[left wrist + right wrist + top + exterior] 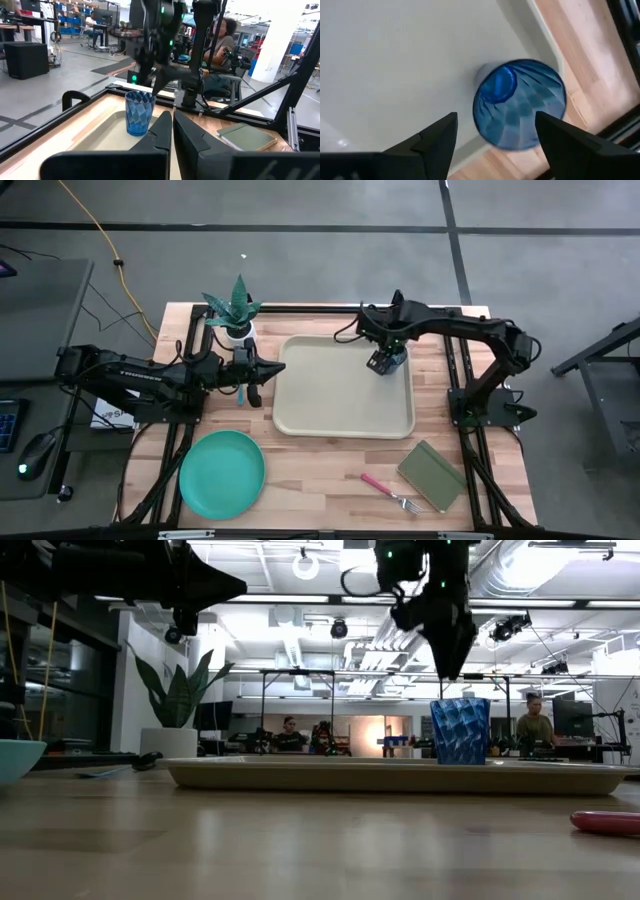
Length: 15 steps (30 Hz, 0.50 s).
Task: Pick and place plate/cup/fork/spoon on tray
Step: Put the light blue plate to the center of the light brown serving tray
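Observation:
The blue cup [520, 105] stands upright on its base in the far right corner of the beige tray [300, 415]. My right gripper [450, 670] hangs straight above the cup [460, 730], pointing down, open and clear of the rim. My left gripper [255, 375] is shut and points level at the tray's left rim, holding nothing. The teal plate [222, 473] lies on the table near the front left. The fork [390, 492], with its pink handle, lies at the front right. The spoon's teal-blue handle [240, 391] shows on the table beside my left gripper.
A potted plant [235, 308] stands at the far left, behind my left arm. An olive-green notebook [432, 473] lies at the front right beside the fork. Most of the tray's floor [107, 130] is bare. People sit in the room beyond the table.

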Each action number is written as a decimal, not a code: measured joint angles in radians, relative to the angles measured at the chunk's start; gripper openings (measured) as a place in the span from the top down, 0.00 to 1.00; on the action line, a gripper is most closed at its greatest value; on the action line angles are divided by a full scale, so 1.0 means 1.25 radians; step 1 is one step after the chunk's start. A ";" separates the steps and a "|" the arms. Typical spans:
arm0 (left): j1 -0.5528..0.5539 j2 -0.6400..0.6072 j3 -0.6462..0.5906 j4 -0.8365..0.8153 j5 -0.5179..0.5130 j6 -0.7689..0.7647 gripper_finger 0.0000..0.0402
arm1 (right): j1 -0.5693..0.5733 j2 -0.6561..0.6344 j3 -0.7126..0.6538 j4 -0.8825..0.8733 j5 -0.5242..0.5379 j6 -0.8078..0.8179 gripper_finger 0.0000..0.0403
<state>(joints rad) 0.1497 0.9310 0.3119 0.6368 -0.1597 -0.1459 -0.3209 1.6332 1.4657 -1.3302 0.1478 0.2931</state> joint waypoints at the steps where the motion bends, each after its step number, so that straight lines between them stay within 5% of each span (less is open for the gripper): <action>1: 0.000 0.000 0.000 -0.003 0.002 0.000 1.00 | 0.006 -0.008 0.009 -0.010 0.001 0.003 0.35; 9: 0.000 0.000 0.000 -0.009 0.002 0.000 1.00 | 0.115 -0.185 -0.026 -0.012 0.058 0.041 0.35; 15: 0.000 0.000 0.000 -0.003 0.002 0.000 1.00 | 0.221 -0.406 -0.174 0.123 0.139 0.125 0.35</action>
<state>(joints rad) 0.1501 0.9306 0.3119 0.6325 -0.1566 -0.1459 -0.0442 1.1252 1.2479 -1.1767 0.3216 0.4488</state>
